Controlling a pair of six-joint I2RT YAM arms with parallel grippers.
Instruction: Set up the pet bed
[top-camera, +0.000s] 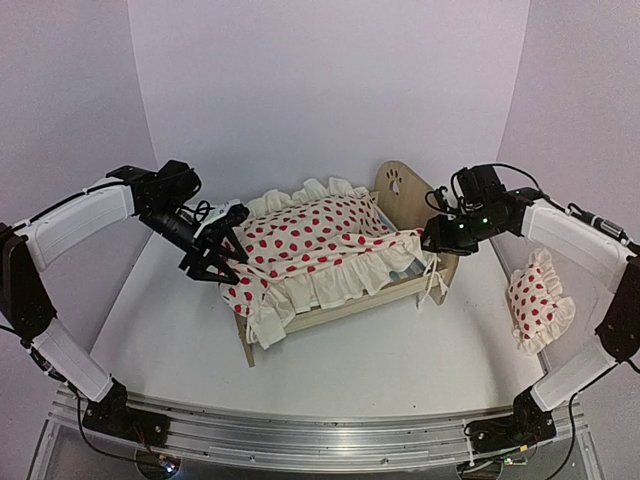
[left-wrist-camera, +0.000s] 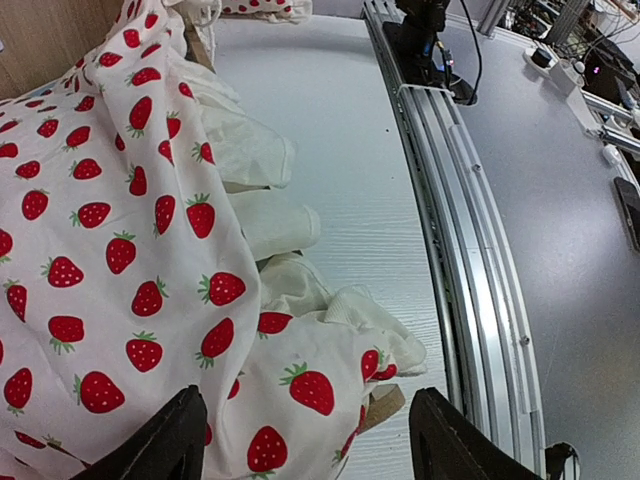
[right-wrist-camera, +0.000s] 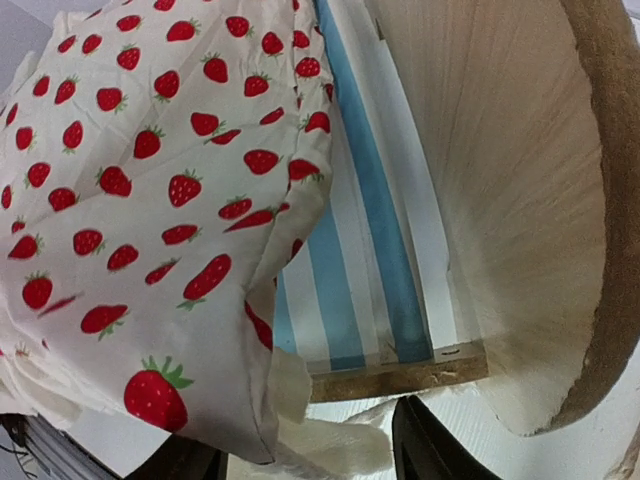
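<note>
The pet bed (top-camera: 400, 185) stands mid-table, its paw-print headboard at the far right. A cream strawberry-print duvet (top-camera: 310, 240) with a ruffled edge lies over it. My left gripper (top-camera: 213, 262) hovers at the foot-end corner. In the left wrist view the left gripper (left-wrist-camera: 305, 440) is open, with the duvet (left-wrist-camera: 120, 230) lying loose under its fingers and a wooden corner (left-wrist-camera: 380, 405) poking out. My right gripper (top-camera: 432, 243) is at the duvet's head-side corner. Seen from the right wrist, the right gripper (right-wrist-camera: 310, 465) is open above a hanging ruffle. The striped mattress (right-wrist-camera: 370, 230) shows bare beside the headboard (right-wrist-camera: 500, 200).
A small strawberry-print ruffled pillow (top-camera: 540, 300) lies on the table at the right, under the right arm. The metal base rail (top-camera: 320, 435) runs along the near edge. White walls close in the table at the back and on both sides.
</note>
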